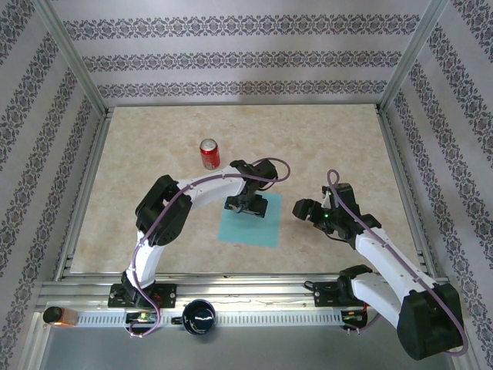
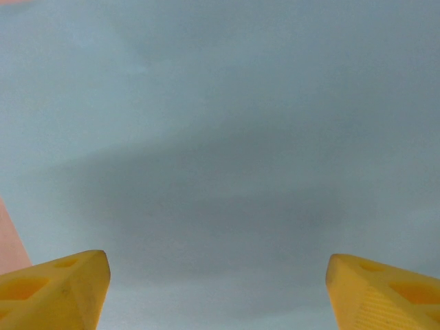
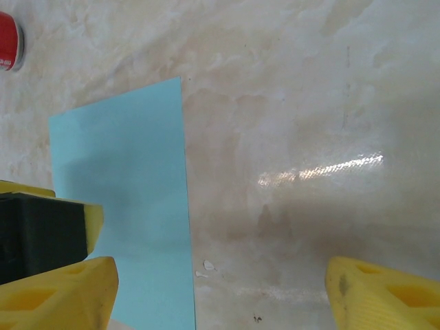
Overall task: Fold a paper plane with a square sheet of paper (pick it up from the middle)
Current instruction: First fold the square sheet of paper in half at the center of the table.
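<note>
Two grippers, both with jaws apart, nothing clamped in either. Left gripper (image 1: 246,206): pointing straight down over the middle of the square sheet of paper (image 1: 248,230), fingers (image 2: 62,289) spread wide with only turquoise between them. Hovering close or touching, cannot tell which from the wrist view. Right gripper (image 3: 221,275): over bare table (image 1: 154,139) just off the sheet's right edge, fingers equally wide, sheet edge to its left with the left gripper's body above the paper.

Sheet itself: flat, no crease seen, lying a bit nearer the near edge of the table than the far edge, roughly centred left to right, sides slightly skewed against the table edges. Near-square outline, so no real long axis to align to. Red can (image 1: 209,154) well apart, toward the far edge, beyond the sheet's far-left corner.

Judging the step: pick-up from the middle, not yet done. Left arm clearly nearer, directly above the target, so only a short drop and a pinch needed. Right arm off to the side, probably placed to take the right edge once lifted. Risk: thin paper flat on a hard table, easy to slide or crumple rather than pinch up.
</note>
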Robot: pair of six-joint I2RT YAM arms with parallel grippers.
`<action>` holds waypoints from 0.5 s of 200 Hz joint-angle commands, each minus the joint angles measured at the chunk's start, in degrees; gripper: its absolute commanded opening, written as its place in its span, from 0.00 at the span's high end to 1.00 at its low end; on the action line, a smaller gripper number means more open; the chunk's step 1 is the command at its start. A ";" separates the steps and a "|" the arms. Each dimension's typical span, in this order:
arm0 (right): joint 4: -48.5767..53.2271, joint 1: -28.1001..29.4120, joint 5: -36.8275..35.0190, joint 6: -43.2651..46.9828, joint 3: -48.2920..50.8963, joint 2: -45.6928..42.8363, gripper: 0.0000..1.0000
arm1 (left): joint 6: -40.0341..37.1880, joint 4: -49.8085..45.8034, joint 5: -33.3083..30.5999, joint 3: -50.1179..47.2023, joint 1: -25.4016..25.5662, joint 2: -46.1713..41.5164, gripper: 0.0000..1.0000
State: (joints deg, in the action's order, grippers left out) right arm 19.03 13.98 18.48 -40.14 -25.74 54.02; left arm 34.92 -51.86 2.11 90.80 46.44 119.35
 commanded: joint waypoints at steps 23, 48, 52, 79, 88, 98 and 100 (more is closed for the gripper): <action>-1.55 -0.48 1.75 1.30 0.85 1.00 0.20 | 1.34 1.29 -0.88 -4.39 0.67 1.28 0.18; -0.84 -0.48 1.91 2.29 0.42 1.35 0.19 | 1.73 0.77 -2.37 -7.24 0.67 0.48 0.18; -0.61 -0.48 1.91 2.49 0.34 1.41 0.19 | 1.73 0.65 -2.75 -7.62 0.63 0.30 0.18; -0.40 -0.51 2.09 2.81 0.31 1.42 0.19 | 1.48 -0.79 -4.96 -7.53 0.50 -0.52 0.17; -1.02 -0.46 2.15 2.57 0.49 1.49 0.19 | 1.37 -1.22 -5.11 -6.59 0.50 -0.69 0.18; -1.81 -0.44 2.41 2.52 0.59 1.70 0.19 | 1.40 -1.02 -4.56 -5.64 0.50 -1.05 0.17; -1.93 -0.44 2.50 2.52 0.53 1.86 0.19 | 1.45 -1.02 -4.46 -5.42 0.50 -1.12 0.17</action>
State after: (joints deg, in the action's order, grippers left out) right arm 18.33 13.98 19.66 -38.63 -25.74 55.29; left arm 35.88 -48.95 1.23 85.03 46.46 118.10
